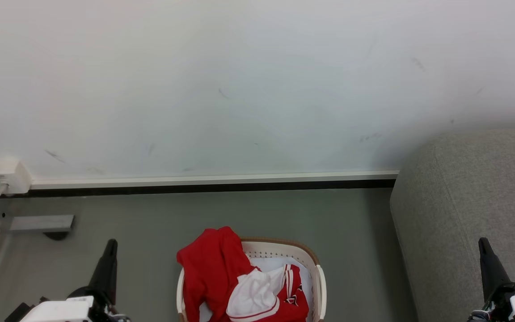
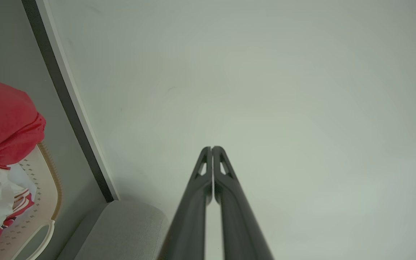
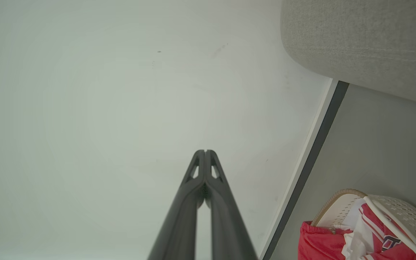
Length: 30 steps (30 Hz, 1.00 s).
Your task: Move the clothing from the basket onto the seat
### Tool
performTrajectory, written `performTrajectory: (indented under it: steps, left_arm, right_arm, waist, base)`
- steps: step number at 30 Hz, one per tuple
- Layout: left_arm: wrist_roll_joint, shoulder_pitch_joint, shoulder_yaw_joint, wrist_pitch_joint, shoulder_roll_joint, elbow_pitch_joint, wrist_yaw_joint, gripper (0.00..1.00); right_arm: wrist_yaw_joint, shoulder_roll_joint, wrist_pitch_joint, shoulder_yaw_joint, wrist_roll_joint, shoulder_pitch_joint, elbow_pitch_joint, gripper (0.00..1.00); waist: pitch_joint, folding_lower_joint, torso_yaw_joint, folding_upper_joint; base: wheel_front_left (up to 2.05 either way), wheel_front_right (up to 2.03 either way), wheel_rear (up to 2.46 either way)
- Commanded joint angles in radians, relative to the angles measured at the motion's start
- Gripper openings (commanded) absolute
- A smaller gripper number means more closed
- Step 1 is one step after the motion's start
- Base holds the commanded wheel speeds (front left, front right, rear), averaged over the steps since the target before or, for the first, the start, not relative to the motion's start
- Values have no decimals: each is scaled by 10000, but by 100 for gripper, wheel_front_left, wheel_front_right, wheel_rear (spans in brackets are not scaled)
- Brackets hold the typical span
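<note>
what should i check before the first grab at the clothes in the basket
1. Basket loaded: ok; the plain red garment hangs over its rim, the red and white garment lies inside.
2. Left gripper empty: ok; shut, touching nothing.
3. Right gripper empty: ok; shut, touching nothing.
4. Jaws open for a grab: not ok; both pairs are closed.
5. Room on the seat: ok for the grey part in view, which bears nothing; beyond the picture edge, cannot tell.
</note>
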Motion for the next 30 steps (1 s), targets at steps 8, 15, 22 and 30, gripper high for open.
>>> performTrajectory:
  steps: [8,15,22,30]
  left_arm:
    - [-144,-82,15,38,73,-31,-43,0]
    - [-144,-82,15,38,73,-31,-43,0]
    - [-144,-82,15,38,73,-31,-43,0]
    - [-144,-82,15,38,73,-31,-43,0]
  right_arm:
    - [-23,-73,22,-34,14,-127,-26,0]
    - [-23,-73,22,-34,14,-127,-26,0]
    - [-23,-72,20,-34,14,-127,-26,0]
    - [-23,-72,22,-34,13,-128,-26,0]
  waist:
    - [0,0,0,0]
    - [0,0,0,0]
    - [0,0,0,0]
    - [0,0,0,0]
  base:
    - [0,0,0]
    - [0,0,0]
    - [0,0,0]
    - [0,0,0]
